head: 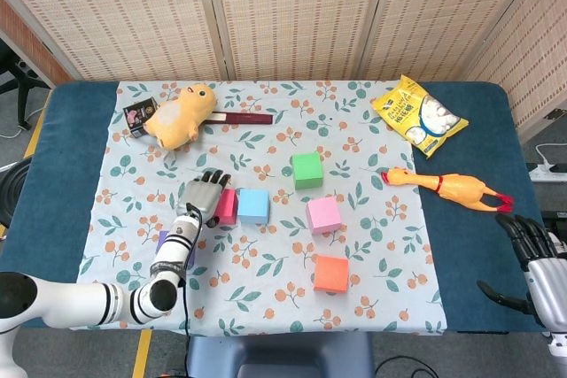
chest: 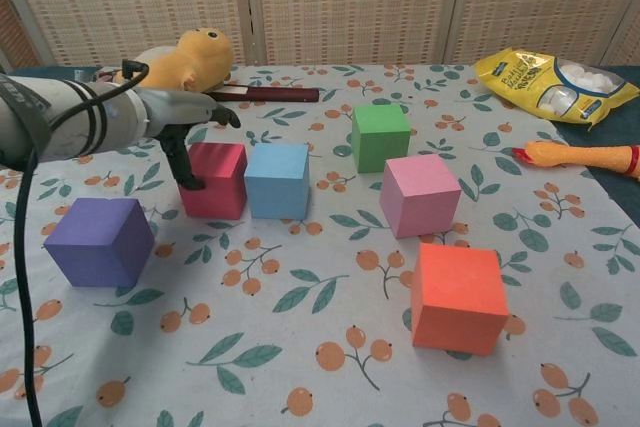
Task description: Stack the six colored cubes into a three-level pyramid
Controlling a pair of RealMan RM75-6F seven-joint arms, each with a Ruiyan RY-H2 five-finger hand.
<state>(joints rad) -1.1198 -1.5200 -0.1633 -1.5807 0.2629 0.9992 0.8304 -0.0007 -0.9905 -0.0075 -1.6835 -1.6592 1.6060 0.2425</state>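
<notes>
Left robot hand [chest: 190,127] hovers, fingers spread, beside red cube [chest: 214,179], which touches blue cube [chest: 277,179].

The left arm [head: 53,303] is a white, rounded tube with black bands near its joints — a thin black cable [chest: 25,277] hangs from it in the chest view. Its forearm narrows to a silver-grey wrist. The left hand [head: 202,192] is grey metal with dark fingertips [chest: 232,119]. The right hand [head: 536,258] shows a pale grey palm shell and black fingers — glossy, segmented.
</notes>
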